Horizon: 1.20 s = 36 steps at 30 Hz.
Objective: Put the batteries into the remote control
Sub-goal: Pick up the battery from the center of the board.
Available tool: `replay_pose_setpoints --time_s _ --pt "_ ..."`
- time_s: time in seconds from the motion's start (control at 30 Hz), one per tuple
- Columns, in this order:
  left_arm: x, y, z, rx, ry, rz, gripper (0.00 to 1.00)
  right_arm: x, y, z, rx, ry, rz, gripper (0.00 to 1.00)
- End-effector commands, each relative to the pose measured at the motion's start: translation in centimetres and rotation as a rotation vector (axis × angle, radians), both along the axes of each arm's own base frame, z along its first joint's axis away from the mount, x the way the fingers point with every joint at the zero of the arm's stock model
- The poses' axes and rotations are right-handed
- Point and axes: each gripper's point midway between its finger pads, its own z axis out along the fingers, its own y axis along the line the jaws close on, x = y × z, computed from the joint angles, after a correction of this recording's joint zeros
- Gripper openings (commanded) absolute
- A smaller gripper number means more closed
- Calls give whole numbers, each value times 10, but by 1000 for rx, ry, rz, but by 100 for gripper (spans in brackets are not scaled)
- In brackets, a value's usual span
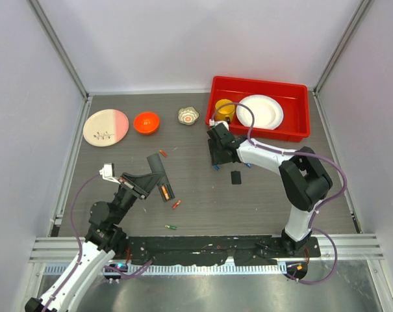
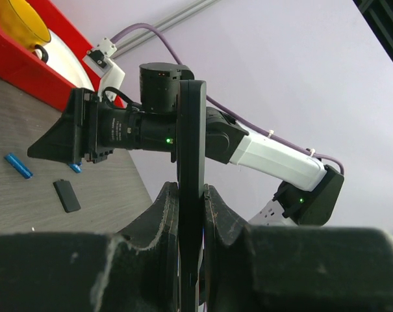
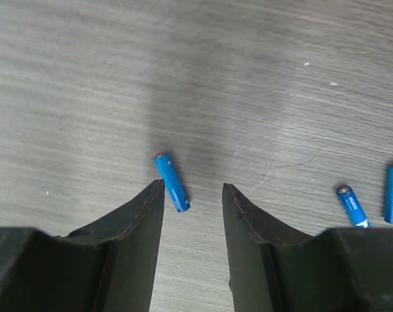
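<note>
Right hand (image 3: 193, 184) low, agape above blue battery (image 3: 172, 182); left hand (image 2: 190, 187) around remote control (image 2: 191, 117).

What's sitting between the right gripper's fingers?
One blue battery, flat on the table, in the open gap at the tips of the right gripper, nearer the finger on the picture's left. Otherwise bare. The right wrist view shows it.

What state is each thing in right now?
left pincer: shut on remote control
remote control: held, orange battery showing in it
right pincer: open, over blue battery
blue battery: flat on table, ungripped
small black piece: flat on table, loose
red tray: holds white plate, yellow cup
</note>
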Motion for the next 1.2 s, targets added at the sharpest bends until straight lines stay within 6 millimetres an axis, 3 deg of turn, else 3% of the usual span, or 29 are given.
replay_pose_setpoints --time_s 0.0,0.17,0.37,0.83,1.03,1.17 --pt "2 -6 -41 43 57 -24 0 -3 18 5 11 -13 164 46" --pt "3 -5 -42 43 58 -19 0 -6 21 4 32 -10 177 46" --pt "3 -5 -43 45 62 -18 0 -12 10 -18 -26 35 173 44" --pt "5 -5 -44 46 73 -14 0 -20 7 -36 -43 70 191 39" --pt "6 -5 -44 42 77 -14 0 -25 1 -44 -71 97 196 29" --pt "6 -5 -42 38 71 -11 0 -35 0 -49 -54 125 191 12"
